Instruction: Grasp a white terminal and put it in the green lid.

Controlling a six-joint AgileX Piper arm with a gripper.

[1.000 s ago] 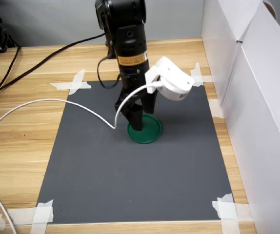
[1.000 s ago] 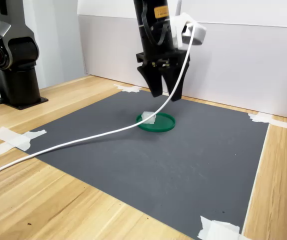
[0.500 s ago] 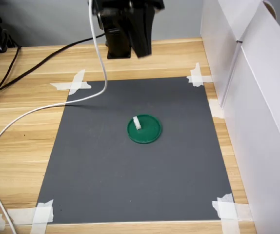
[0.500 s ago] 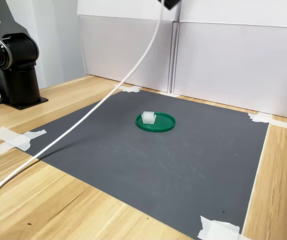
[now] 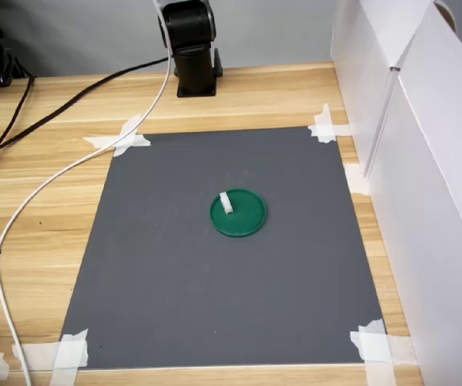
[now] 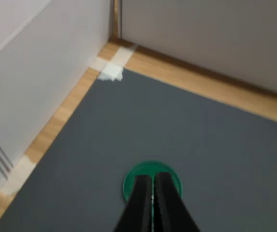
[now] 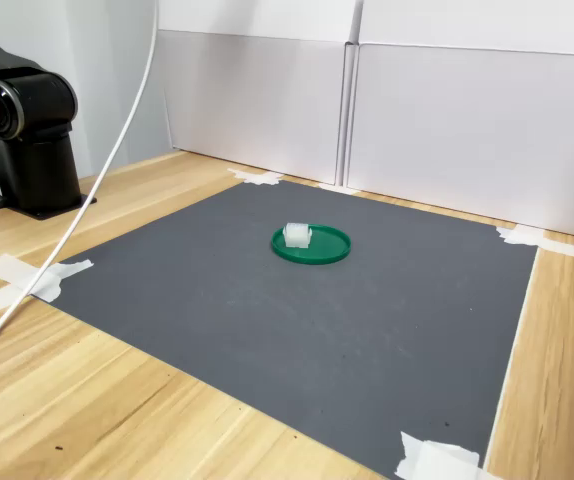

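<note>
Wrist view is showing the gripper [image 6: 152,186], jaws pressed together and carrying nothing, hanging high above the green lid [image 5: 239,213], where the white terminal [image 5: 226,202] is lying inside the rim, so only a clean retreat remains.

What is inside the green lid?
One white terminal sits inside the lid, near its rim, in both exterior views; nothing else is in it. In the wrist view the jaws, shut, cover part of the lid and the terminal.

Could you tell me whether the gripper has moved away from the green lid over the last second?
Yes. The gripper has risen clear of the green lid, leaving both exterior views.
</note>
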